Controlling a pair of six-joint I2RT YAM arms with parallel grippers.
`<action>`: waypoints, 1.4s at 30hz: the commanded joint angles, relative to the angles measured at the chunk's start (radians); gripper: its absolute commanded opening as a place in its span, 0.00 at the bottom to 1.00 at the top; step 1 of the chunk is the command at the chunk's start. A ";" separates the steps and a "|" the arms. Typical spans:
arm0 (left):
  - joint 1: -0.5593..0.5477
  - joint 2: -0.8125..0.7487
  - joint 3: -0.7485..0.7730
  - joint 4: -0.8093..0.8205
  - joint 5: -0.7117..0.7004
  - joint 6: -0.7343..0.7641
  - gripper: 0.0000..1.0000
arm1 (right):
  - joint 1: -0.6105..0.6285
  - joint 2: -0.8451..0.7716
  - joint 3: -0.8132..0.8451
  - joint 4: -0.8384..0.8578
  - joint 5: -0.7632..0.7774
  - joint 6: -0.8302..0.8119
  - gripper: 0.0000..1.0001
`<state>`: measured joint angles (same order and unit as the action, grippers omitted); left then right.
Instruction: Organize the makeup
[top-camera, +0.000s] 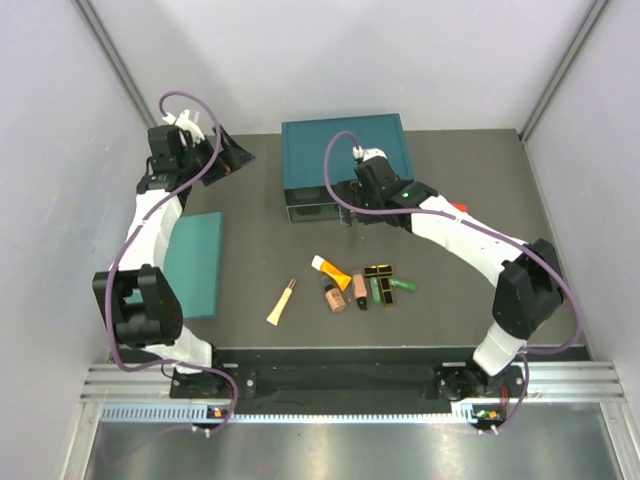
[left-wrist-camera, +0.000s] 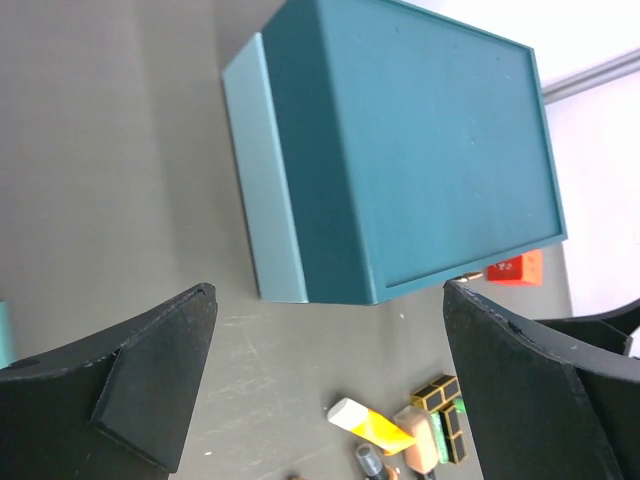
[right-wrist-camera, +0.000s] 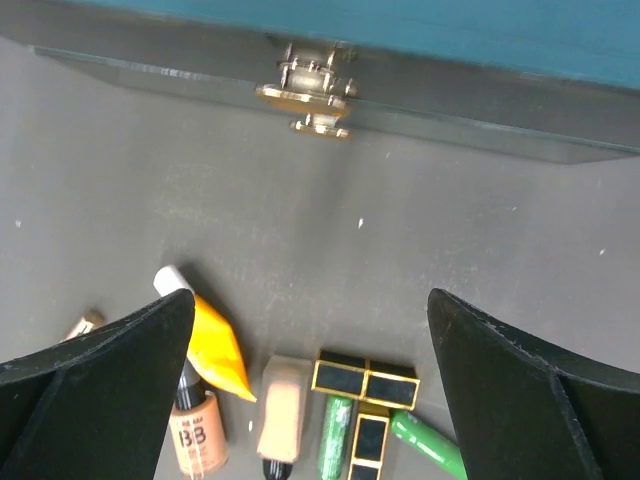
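Right wrist view: with right hand (right-wrist-camera: 310, 300) and left hand (left-wrist-camera: 328, 288) wide apart, line up on a gold drawer knob, pull it gently.

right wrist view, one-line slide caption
Open right gripper facing teal box with brass drawer knobs; orange-white tube, BB bottle, green sticks, black-and-gold cases on the table.

The box (top-camera: 343, 150) is showing teal, its drawer knobs glinting gold. The tube (top-camera: 330, 269) is running orange into a white cap. The bottle (top-camera: 335, 297) is showing tan, the sticks (top-camera: 375, 291) green, the cases (top-camera: 378, 271) black framed in gold. The panel (top-camera: 195, 262) is showing teal, the cube (top-camera: 459, 208) red.
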<state>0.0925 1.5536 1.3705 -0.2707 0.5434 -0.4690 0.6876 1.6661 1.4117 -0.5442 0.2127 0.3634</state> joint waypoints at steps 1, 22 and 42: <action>-0.025 0.034 0.015 0.086 0.046 -0.051 0.99 | 0.018 0.012 0.078 0.016 0.048 0.008 1.00; -0.212 0.302 0.249 -0.087 -0.072 -0.034 0.81 | 0.017 0.230 0.234 0.069 0.122 0.048 0.87; -0.238 0.376 0.299 -0.183 -0.066 0.021 0.75 | 0.021 0.284 0.201 0.257 0.223 0.019 0.56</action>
<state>-0.1402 1.9297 1.6314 -0.4397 0.4664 -0.4686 0.6918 1.9255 1.5940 -0.3820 0.4034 0.3908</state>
